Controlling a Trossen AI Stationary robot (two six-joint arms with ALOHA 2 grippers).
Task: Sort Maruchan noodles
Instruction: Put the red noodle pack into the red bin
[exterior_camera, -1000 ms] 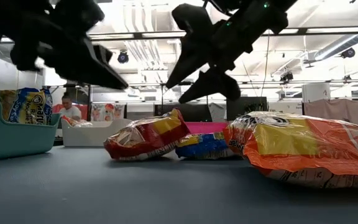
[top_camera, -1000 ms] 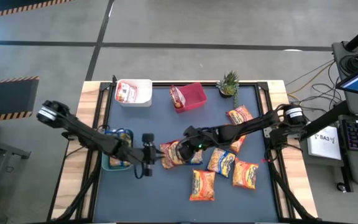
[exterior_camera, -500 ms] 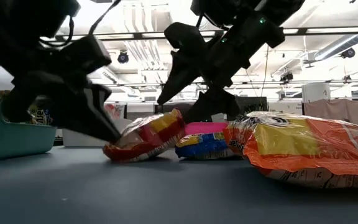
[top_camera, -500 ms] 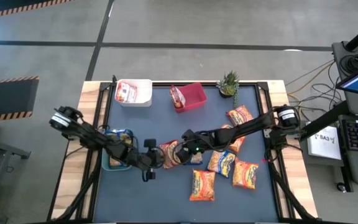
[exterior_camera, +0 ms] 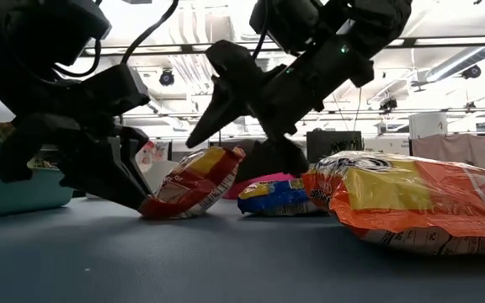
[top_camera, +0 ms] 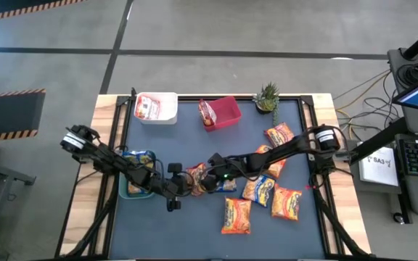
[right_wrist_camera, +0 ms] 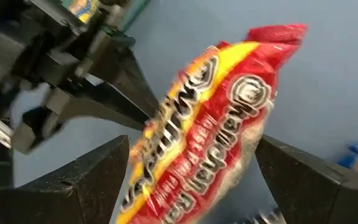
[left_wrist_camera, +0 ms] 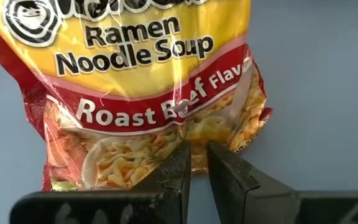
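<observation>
1. Jaws: left gripper (left_wrist_camera: 194, 163) pinches the bottom seam of the red packet (left_wrist_camera: 148, 87), fingers nearly together on it. Right gripper (right_wrist_camera: 191, 180) spread wide, a finger on either side of the same packet (right_wrist_camera: 216, 124), which sits tilted up off the mat.
2. Packet: red-and-yellow crinkly plastic, printed "Ramen Noodle Soup, Roast Beef Flavor", noodle photo below; lies near the table's centre (top_camera: 198, 177).
3. Table (top_camera: 158, 232): dark blue-grey mat, wood edges. Other packets lie toward the right edge, orange packet (exterior_camera: 419, 206) nearest the low camera.
4. Room: open ceiling with strip lights.
</observation>
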